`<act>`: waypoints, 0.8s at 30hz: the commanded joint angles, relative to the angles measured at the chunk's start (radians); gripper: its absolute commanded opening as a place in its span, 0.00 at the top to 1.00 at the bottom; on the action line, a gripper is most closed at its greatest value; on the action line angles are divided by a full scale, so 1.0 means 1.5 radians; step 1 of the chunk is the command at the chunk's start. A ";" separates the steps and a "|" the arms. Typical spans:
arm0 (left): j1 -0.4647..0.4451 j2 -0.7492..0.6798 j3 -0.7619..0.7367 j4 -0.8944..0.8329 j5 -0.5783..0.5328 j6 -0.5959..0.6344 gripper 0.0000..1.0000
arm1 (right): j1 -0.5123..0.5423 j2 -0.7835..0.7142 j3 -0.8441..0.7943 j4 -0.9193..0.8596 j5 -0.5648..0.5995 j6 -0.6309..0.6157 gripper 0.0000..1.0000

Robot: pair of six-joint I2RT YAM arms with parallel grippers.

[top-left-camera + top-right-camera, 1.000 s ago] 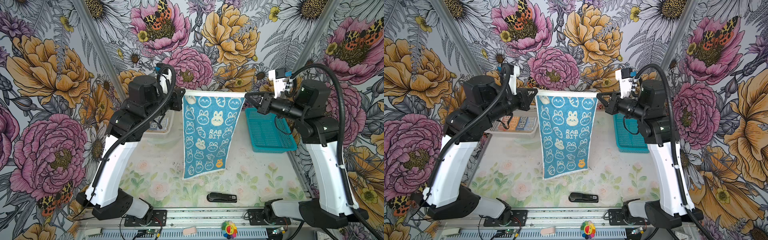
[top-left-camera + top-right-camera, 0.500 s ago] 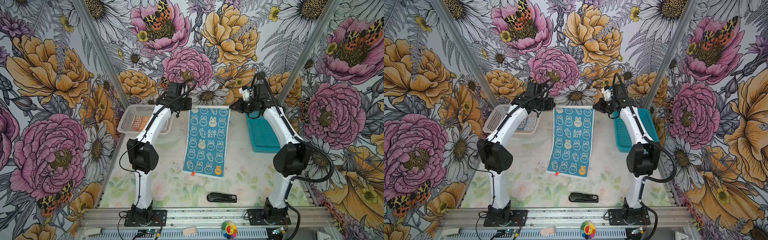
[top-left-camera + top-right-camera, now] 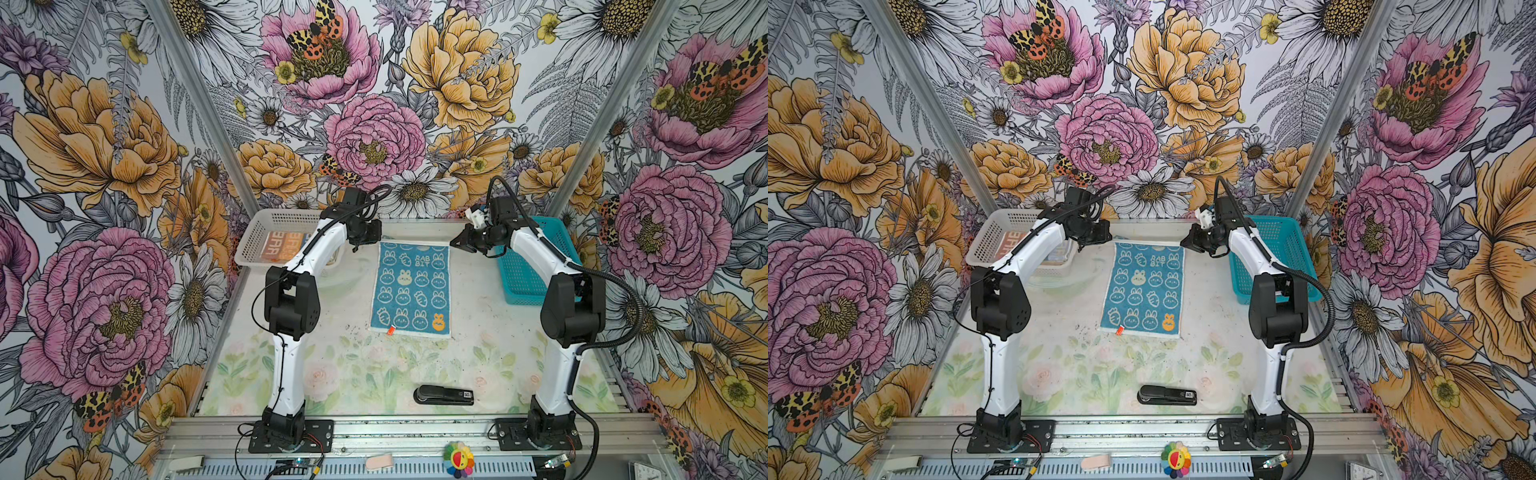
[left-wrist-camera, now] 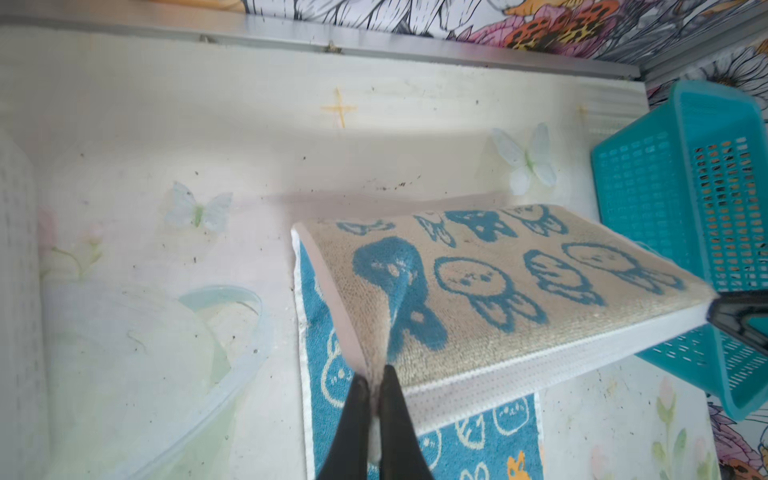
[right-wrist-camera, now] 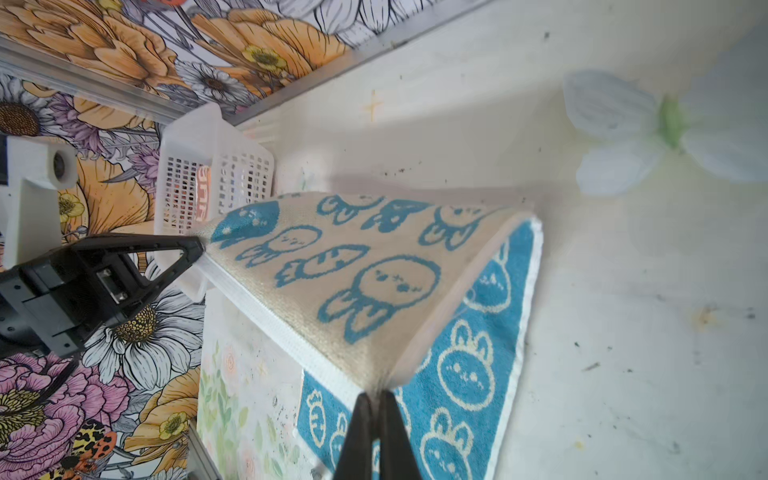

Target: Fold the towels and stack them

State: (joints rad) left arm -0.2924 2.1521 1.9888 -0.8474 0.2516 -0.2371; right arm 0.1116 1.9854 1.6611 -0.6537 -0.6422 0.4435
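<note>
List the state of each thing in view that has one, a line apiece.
blue towel: flat on the table, far edge lifted and turned back, cream underside showing
left gripper: shut on the blue towel's far corner
right gripper: shut on its other far corner
orange towel: lying in the white basket
white basket: upright
teal basket: upright
stapler: closed, lying flat
</note>
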 commanded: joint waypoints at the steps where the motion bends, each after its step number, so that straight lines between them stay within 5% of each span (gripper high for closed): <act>1: 0.023 -0.062 -0.091 -0.020 -0.128 -0.010 1.00 | -0.019 -0.079 -0.092 0.038 0.081 0.015 1.00; 12: -0.055 -0.185 -0.410 0.050 -0.167 -0.048 1.00 | 0.041 -0.187 -0.424 0.172 0.096 0.076 1.00; 24: -0.086 -0.138 -0.462 0.092 -0.159 -0.077 1.00 | 0.050 -0.102 -0.455 0.202 0.138 0.090 1.00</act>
State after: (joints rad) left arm -0.4427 1.9072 1.2839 -0.7010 0.1329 -0.3424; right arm 0.2184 1.7969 0.9661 -0.3496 -0.5644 0.5632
